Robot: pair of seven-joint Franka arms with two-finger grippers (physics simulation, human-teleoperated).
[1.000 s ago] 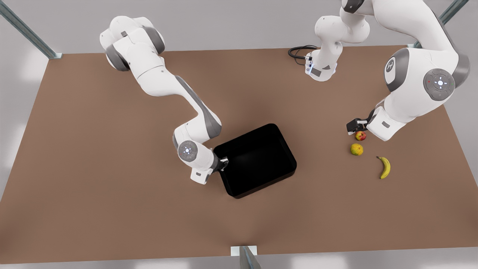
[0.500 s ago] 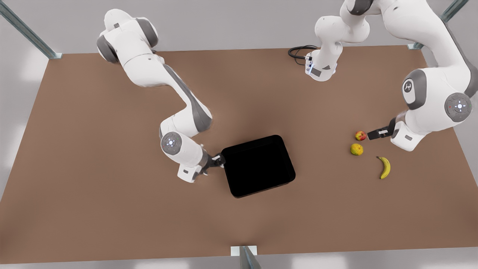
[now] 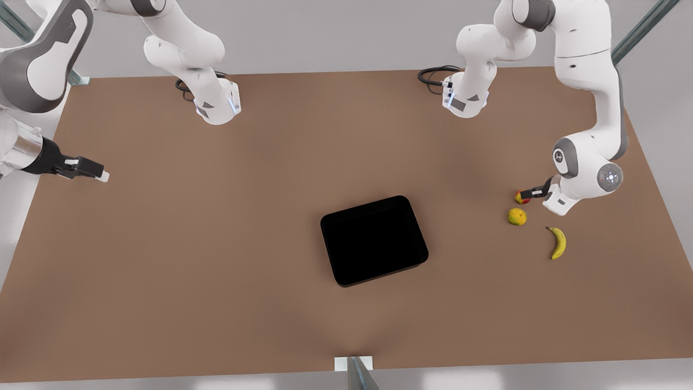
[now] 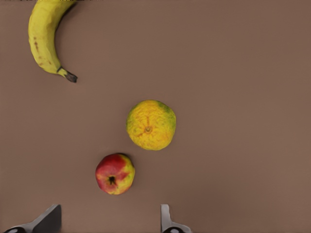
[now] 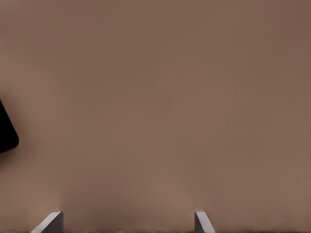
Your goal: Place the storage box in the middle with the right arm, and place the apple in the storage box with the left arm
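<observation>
The black storage box (image 3: pixel 373 240) lies empty near the table's middle, and one corner of it (image 5: pixel 6 131) is in the right wrist view. My right gripper (image 3: pixel 97 173) (image 5: pixel 126 223) hangs open over bare table at the front view's far left, well away from the box. The small red-and-yellow apple (image 3: pixel 520 197) (image 4: pixel 115 174) rests on the table at the front view's right. My left gripper (image 3: pixel 527 194) (image 4: pixel 109 223) hovers open well above the apple, its fingers not yet down around it.
A yellow-green round fruit (image 3: pixel 517 216) (image 4: pixel 151 124) lies just beside the apple, and a banana (image 3: pixel 557 242) (image 4: pixel 46 36) a little beyond it. Both arm bases (image 3: pixel 216 105) (image 3: pixel 465 100) stand at the table's far edge, with cables beside them.
My right gripper let go of the storage box and swung far away to the front view's left. The box stayed put. My left gripper closed in on the apple.
</observation>
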